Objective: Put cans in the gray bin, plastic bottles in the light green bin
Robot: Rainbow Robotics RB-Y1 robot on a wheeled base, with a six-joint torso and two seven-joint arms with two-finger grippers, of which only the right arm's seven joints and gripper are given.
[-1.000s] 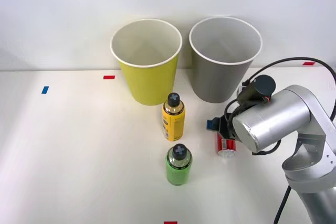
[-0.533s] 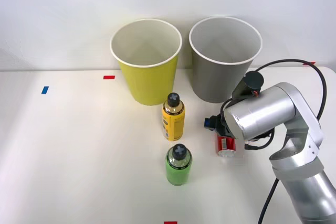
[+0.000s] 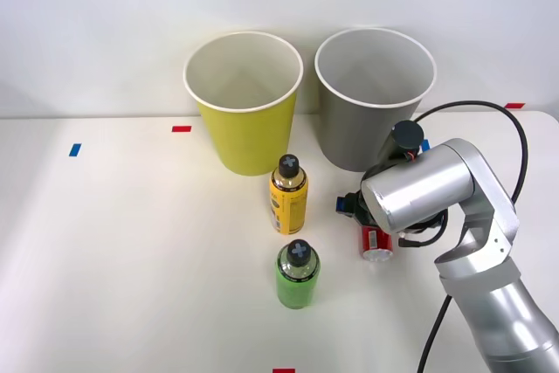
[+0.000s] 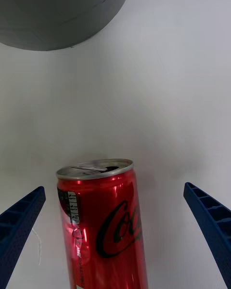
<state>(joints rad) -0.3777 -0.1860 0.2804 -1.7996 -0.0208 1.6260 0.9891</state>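
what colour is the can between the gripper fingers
Red can, black script lettering, silver top; clearest in the right wrist view.

The red can [image 4: 102,224] has a glossy painted metal wall with bright reflections, a bare silver metal rim at its end, and a small matt white label patch. The right gripper [image 4: 115,231] carries blue ribbed fingers [image 4: 19,224] of matt, plastic-looking material. The arm housing [image 3: 419,185] is smooth satin silver, apparently brushed metal. The gray bin [image 3: 362,128] and the light green bin [image 3: 249,133] have smooth matt outer walls with white rims and white interiors. The yellow-labelled bottle [image 3: 288,198] and the bright green bottle [image 3: 298,281] show glossy label wraps and matt black caps. The table [image 3: 131,259] is a smooth matt white surface.
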